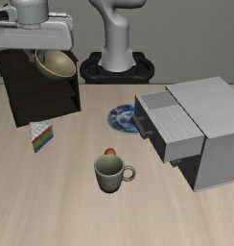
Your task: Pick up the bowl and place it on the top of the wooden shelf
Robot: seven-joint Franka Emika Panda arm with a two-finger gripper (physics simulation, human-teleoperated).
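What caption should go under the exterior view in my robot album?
The robot's claw holds a tilted tan round bowl up by the top of the dark wooden shelf.

One raised view, angled downward; mid-range

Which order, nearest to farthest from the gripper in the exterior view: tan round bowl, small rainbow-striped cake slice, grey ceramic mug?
1. Tan round bowl: right at the gripper, by the top of the dark wooden shelf.
2. Small rainbow-striped cake slice: on the table, just below the shelf.
3. Grey ceramic mug: farthest, mid-table.
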